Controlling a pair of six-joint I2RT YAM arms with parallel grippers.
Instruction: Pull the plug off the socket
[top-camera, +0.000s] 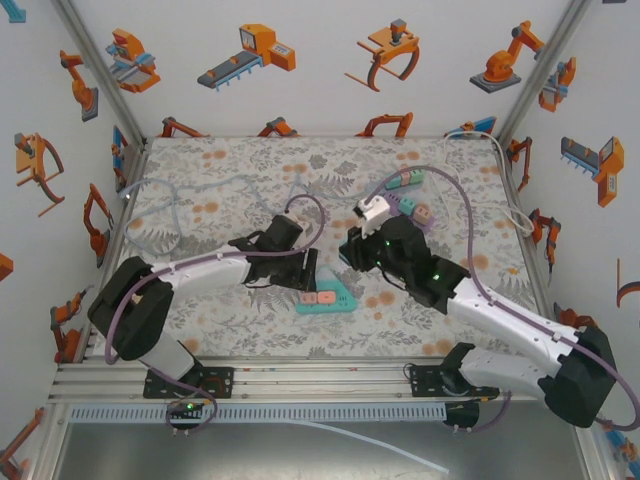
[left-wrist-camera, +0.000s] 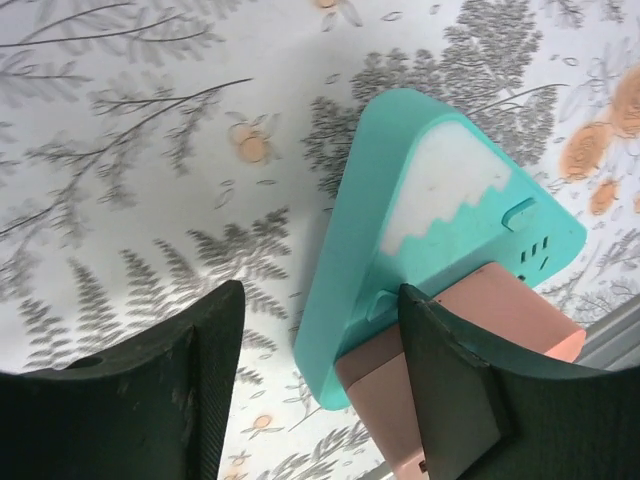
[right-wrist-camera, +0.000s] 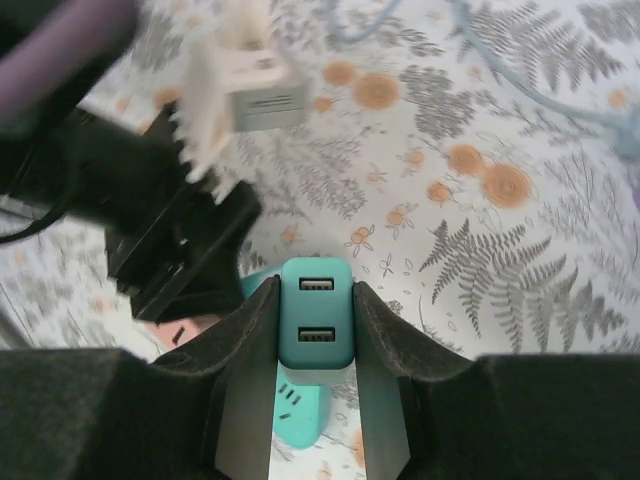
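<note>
The teal plug (right-wrist-camera: 316, 320), with two USB ports on its face, is clamped between my right gripper's (right-wrist-camera: 316, 345) fingers. It hangs high above the table, behind and to the right of the teal socket (right-wrist-camera: 300, 415), whose empty slots show. In the top view the socket (top-camera: 335, 300) lies flat near the table's middle, and my right gripper (top-camera: 350, 252) hovers behind and to the right of its far end. My left gripper (left-wrist-camera: 320, 385) stands open around the socket's (left-wrist-camera: 440, 190) near corner. Its right finger (left-wrist-camera: 450, 400) rests against a pink plug (left-wrist-camera: 500, 315) seated in the socket, while the left finger (left-wrist-camera: 190, 390) is clear of everything.
A white camera with a cable is mounted on my right gripper, with several coloured plugs (top-camera: 405, 180) further back. Loose cables (top-camera: 190, 190) loop across the back of the table. Walls close the table in on three sides.
</note>
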